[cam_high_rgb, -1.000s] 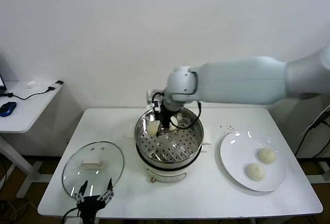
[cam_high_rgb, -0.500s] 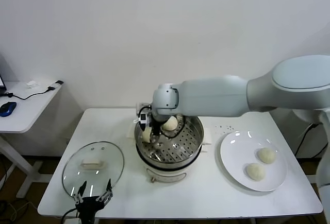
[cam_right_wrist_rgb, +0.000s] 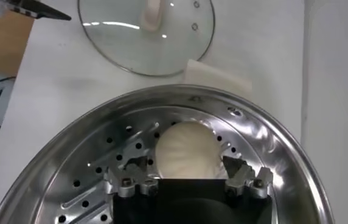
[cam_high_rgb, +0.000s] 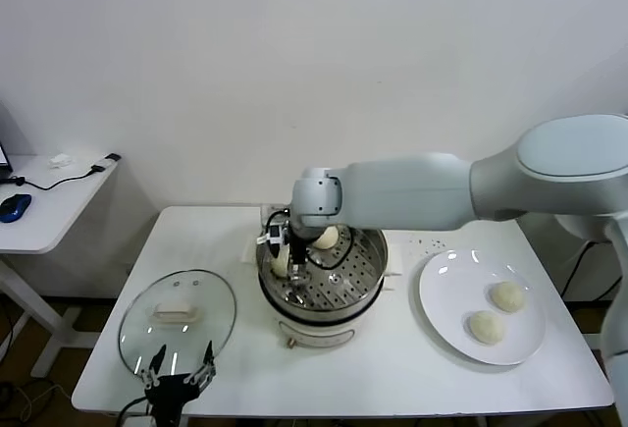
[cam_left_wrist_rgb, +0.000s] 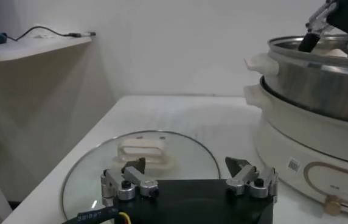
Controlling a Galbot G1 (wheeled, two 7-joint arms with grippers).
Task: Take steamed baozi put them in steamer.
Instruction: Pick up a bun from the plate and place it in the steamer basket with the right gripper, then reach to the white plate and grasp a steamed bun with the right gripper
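We see the right gripper [cam_high_rgb: 287, 262] reaching down inside the steamer [cam_high_rgb: 368, 280], at its left side, low over the perforated tray [cam_right_wrist_rgb: 83, 176]. Its jaws stand wide apart. One steamed baozi [cam_right_wrist_rgb: 186, 149] sits on the tray between the spread fingers [cam_right_wrist_rgb: 245, 176], and we make out no pinch on it; whether the tips still brush its sides we cannot tell. A second baozi [cam_high_rgb: 326, 238] lies in the steamer just behind the gripper, toward the wall. Well off to the gripper's right, two more baozi [cam_high_rgb: 507, 295] [cam_high_rgb: 485, 326] rest on the white plate [cam_high_rgb: 442, 294].

To the gripper's left and nearer the table's front edge lies the glass lid [cam_high_rgb: 177, 321] with its white knob [cam_left_wrist_rgb: 145, 150]. The left gripper [cam_left_wrist_rgb: 190, 182] hangs at that lid's near rim, jaws wide, holding nothing. Everything stands on the white table [cam_high_rgb: 392, 373].
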